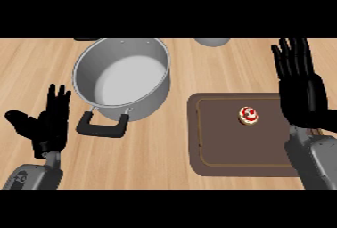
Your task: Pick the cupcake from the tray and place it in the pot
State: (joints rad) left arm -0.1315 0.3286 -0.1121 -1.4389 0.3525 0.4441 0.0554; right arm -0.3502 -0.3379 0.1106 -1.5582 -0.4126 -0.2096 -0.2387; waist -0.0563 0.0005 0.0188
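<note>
Cupcake: lies on the brown tray, in its far middle part, white topping with red on it, not held.
Right hand: fingers straight and spread, holding nothing, raised over the tray's right edge; the cupcake sits just to its left, slightly nearer, with a gap between them.
Left hand: open, fingers up, resting at the near left, well apart from the cupcake.
Pot: grey metal, left of the tray, nothing visible inside; its black handle points to the near side.
Counter: light wood under everything.
Far edge: part of a grey object, mostly cut off.
</note>
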